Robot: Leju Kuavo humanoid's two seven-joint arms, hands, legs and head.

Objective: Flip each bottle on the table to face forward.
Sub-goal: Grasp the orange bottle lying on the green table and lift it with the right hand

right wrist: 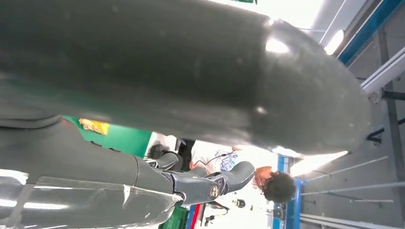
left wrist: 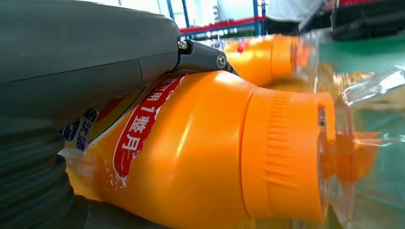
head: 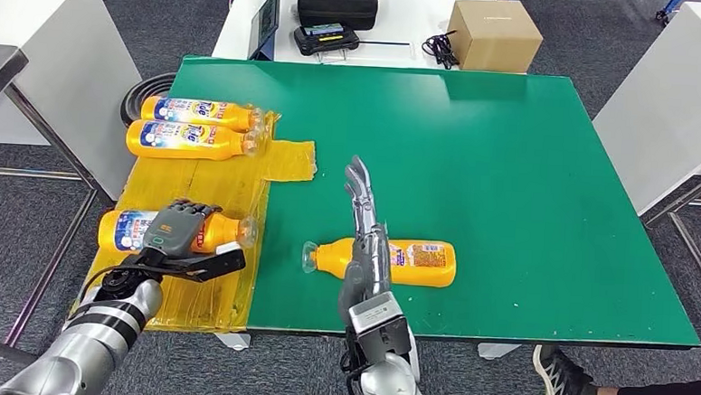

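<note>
While left hand clamps near bottle on yellow film, right hand hangs with fingers straight and apart above bottle on green mat. Rigid, slick plastic, likely full; grasp mid-body.

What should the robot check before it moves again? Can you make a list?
1. Left hand on the near bottle: ok, its fingers lie over it.
2. Grip firm enough to turn it: cannot tell.
3. Right hand holding nothing: ok, fingers stretched out above the bottle on the green mat.
4. That bottle's front label up: no, the back label with the small print is up.
5. Two far bottles out of the way: ok, they lie side by side, apart from both hands.
</note>
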